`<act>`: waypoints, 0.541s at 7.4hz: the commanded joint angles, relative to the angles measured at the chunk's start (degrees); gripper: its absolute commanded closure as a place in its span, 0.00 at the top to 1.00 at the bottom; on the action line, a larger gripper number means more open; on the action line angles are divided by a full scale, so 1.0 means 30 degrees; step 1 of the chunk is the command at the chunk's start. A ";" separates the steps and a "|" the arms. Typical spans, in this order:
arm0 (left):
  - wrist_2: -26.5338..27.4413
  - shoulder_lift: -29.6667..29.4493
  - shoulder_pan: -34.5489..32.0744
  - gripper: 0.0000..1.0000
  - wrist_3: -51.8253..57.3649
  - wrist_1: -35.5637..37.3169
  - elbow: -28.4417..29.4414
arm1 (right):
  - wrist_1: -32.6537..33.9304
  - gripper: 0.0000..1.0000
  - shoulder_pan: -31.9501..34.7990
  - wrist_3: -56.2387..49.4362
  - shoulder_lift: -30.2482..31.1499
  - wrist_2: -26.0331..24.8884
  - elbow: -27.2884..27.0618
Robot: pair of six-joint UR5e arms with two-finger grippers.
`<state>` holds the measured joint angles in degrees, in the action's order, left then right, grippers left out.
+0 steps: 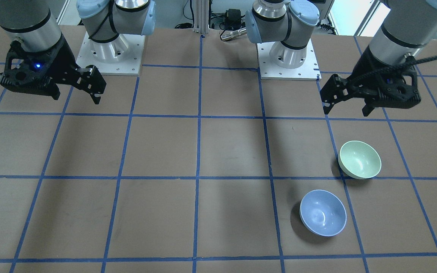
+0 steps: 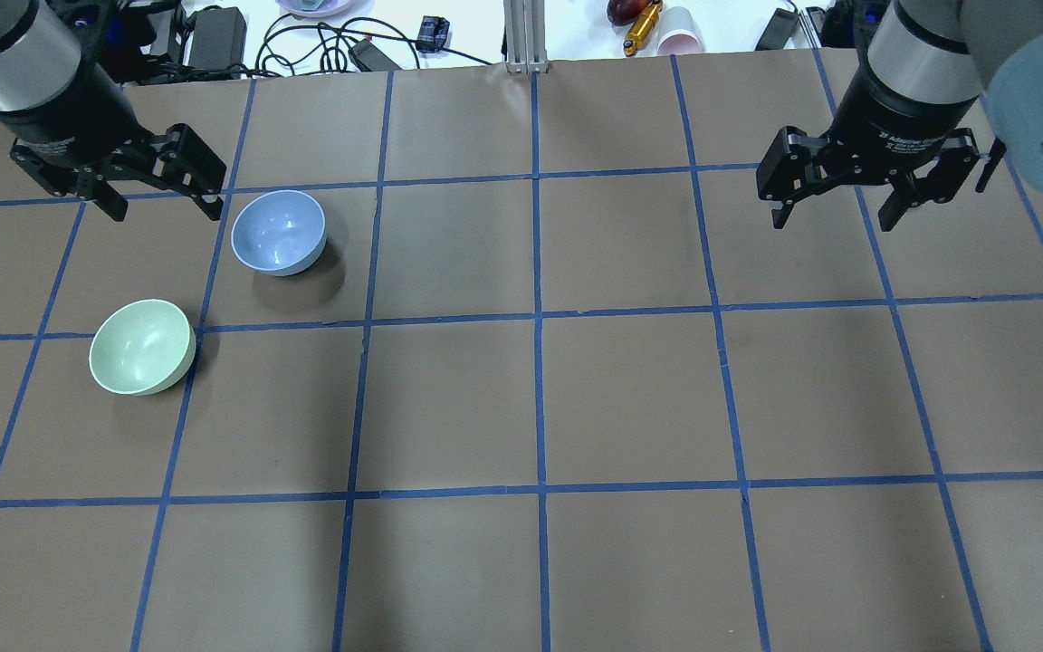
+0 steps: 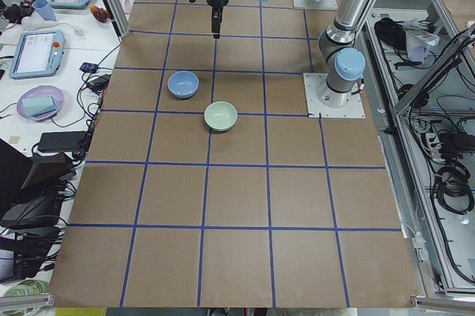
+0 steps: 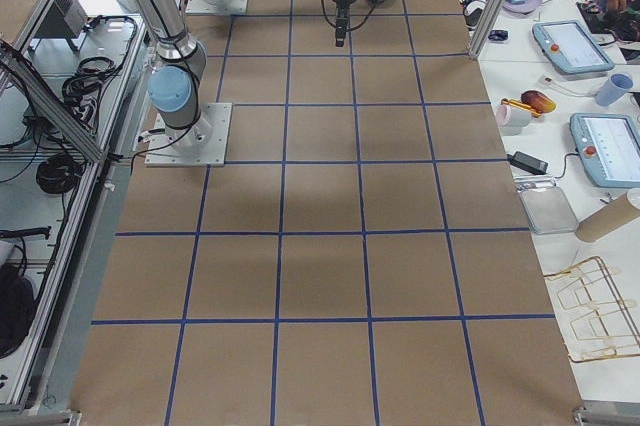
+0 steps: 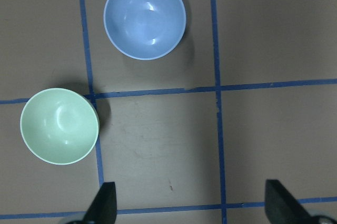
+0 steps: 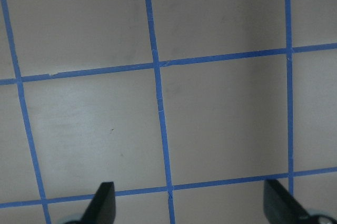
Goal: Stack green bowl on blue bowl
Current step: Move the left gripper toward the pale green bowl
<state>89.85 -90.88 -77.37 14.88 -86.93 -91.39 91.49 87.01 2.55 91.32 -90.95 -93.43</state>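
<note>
On the left side of the table (image 2: 630, 398) we see the left gripper (image 2: 164, 204) hanging in the air with its two fingers spread wide and nothing between them. Below it, the green bowl (image 2: 142, 348) stands upright on the brown surface, nearer the robot, with its right edge at a crossing of the blue tape lines (image 2: 535, 317). A little to its right and farther from the robot stands the blue bowl (image 2: 278, 232), also upright and inside one taped square. We see a clear gap between the two bowls, and neither gripper touches either one. Far to the right, the right gripper (image 2: 832, 217) hovers over bare table, its fingers likewise parted and holding nothing
</note>
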 commanded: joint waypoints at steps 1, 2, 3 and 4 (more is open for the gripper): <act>-0.0010 -0.1077 0.2314 1.00 0.2089 0.0554 -0.0763 | 0.0000 1.00 0.0000 0.0000 0.0000 -0.0005 -0.0029; -0.0010 -0.1460 0.2845 1.00 0.2273 0.1719 -0.1493 | 0.0000 1.00 0.0000 0.0000 0.0000 -0.0005 0.0000; -0.0039 -0.1812 0.3286 1.00 0.2565 0.2630 -0.1906 | 0.0000 1.00 0.0000 0.0000 0.0000 -0.0005 0.0000; -0.0039 -0.2221 0.3696 1.00 0.3467 0.3306 -0.2113 | 0.0000 1.00 0.0000 0.0000 0.0000 -0.0005 0.0000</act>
<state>89.77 -95.98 -68.09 22.66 -80.05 -96.45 91.50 87.01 2.55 91.32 -90.96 -93.44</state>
